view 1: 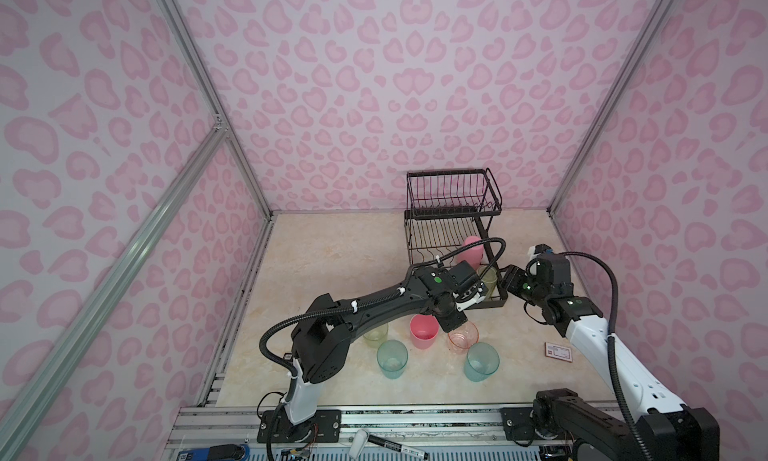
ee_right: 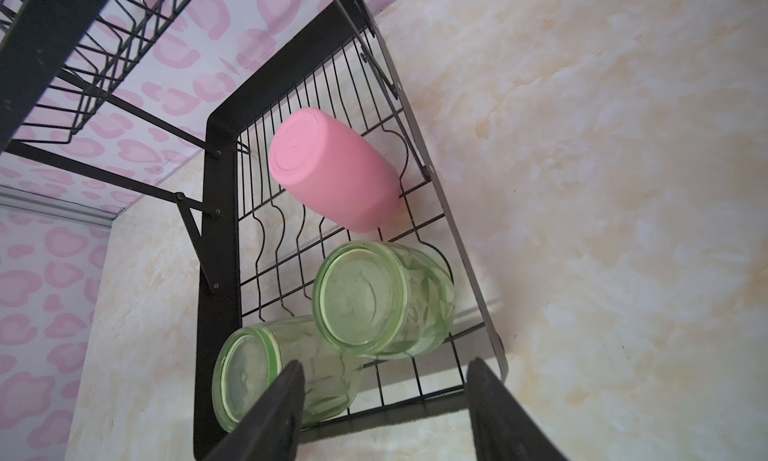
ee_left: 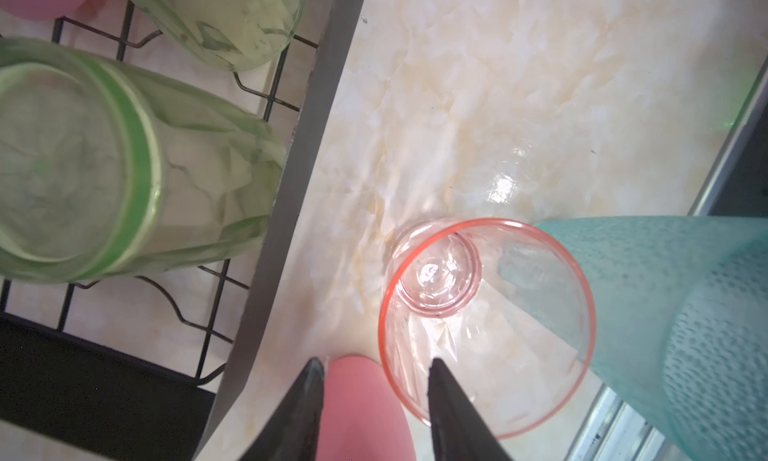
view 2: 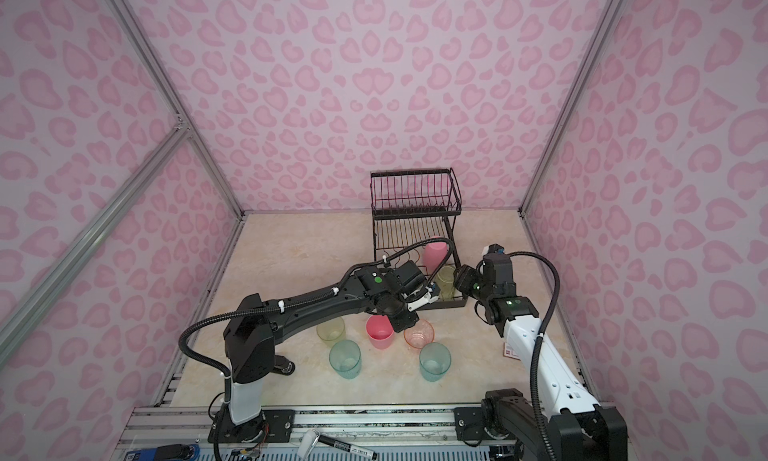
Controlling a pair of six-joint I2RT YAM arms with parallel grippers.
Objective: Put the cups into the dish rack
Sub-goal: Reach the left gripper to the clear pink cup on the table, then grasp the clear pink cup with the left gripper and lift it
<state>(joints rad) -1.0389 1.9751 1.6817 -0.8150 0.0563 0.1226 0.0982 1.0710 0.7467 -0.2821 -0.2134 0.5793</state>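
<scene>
The black wire dish rack (view 1: 453, 213) (view 2: 415, 213) stands at the back right. On its lower tier a pink cup (ee_right: 332, 176) and two yellow-green cups (ee_right: 382, 296) (ee_right: 266, 380) rest upside down. On the table stand a yellow-green cup (view 1: 376, 334), a pink cup (view 1: 424, 332), a clear orange-pink cup (view 1: 463, 336) and two teal cups (view 1: 392, 358) (view 1: 481, 361). My left gripper (ee_left: 374, 365) (view 1: 451, 328) is open, pointing down. One finger is inside the orange-pink cup's (ee_left: 486, 326) rim, the other outside, above the pink cup (ee_left: 361, 409). My right gripper (ee_right: 386, 363) (view 1: 500, 284) hangs open and empty by the rack's front right corner.
A small red-and-white card (view 1: 558, 351) lies on the table under the right arm. A marker (view 1: 399, 444) rests on the front rail. Patterned walls enclose the table on three sides. The rack's upper basket (view 2: 415, 193) holds nothing that I can see.
</scene>
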